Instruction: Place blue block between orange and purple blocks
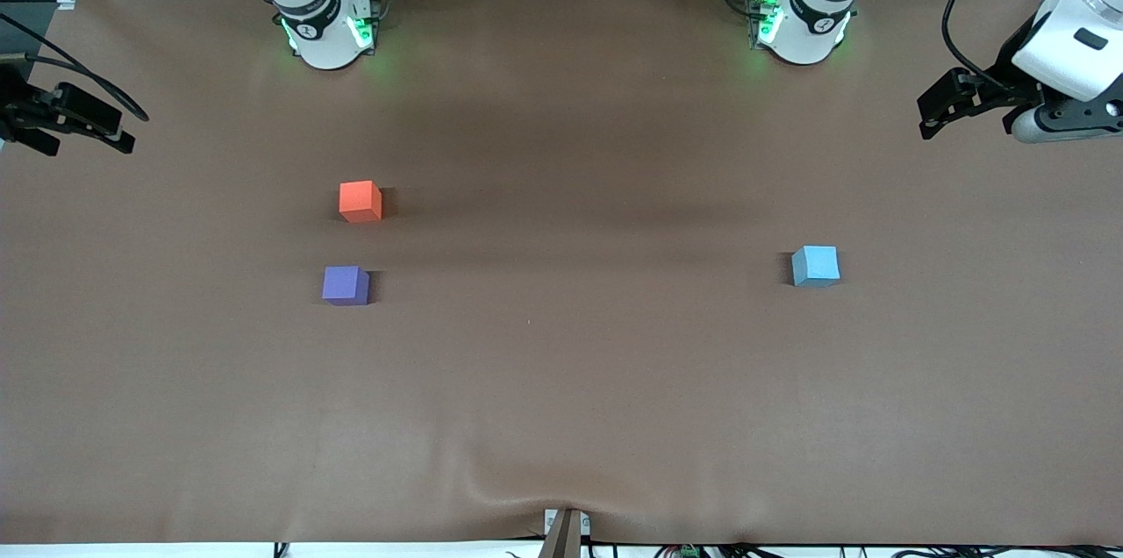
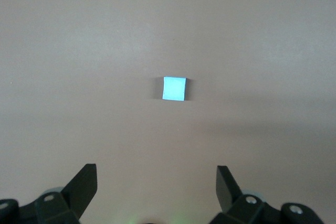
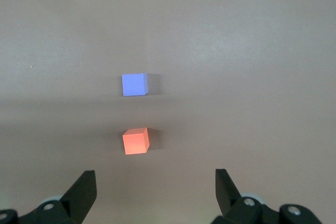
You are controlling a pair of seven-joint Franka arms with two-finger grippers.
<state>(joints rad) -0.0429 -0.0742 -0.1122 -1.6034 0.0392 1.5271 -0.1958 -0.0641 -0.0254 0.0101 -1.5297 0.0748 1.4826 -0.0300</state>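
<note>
**3 cubes on the brown table, both grippers wide and empty**

3 small matte cubes sit on the brown table cover (image 1: 561, 382), none of them touching another. The blue block (image 1: 816, 266) rests alone toward the left arm's end of the table, well apart from the other 2. The orange block (image 1: 361, 201) and the purple block (image 1: 346, 285) lie toward the right arm's end, near each other with a bare strip of cover between them; the purple one is nearer to the front camera and the orange one farther from it. The blue block lies at about the same depth as the purple one.

The left gripper (image 1: 932, 112) hangs in the air over the table edge at the left arm's end. In the left wrist view its 2 fingers (image 2: 83, 186) stand wide apart with nothing between them, and the blue block (image 2: 175, 88) shows on the cover ahead of them.

The right gripper (image 1: 53, 132) hangs over the edge at the right arm's end. Its fingers (image 3: 81, 191) are likewise spread wide and hold nothing; the right wrist view shows the orange block (image 3: 136, 140) closer to the fingers and the purple block (image 3: 134, 84) past it.

Both arm bases stand along the table edge farthest from the front camera, their rings lit green.
</note>
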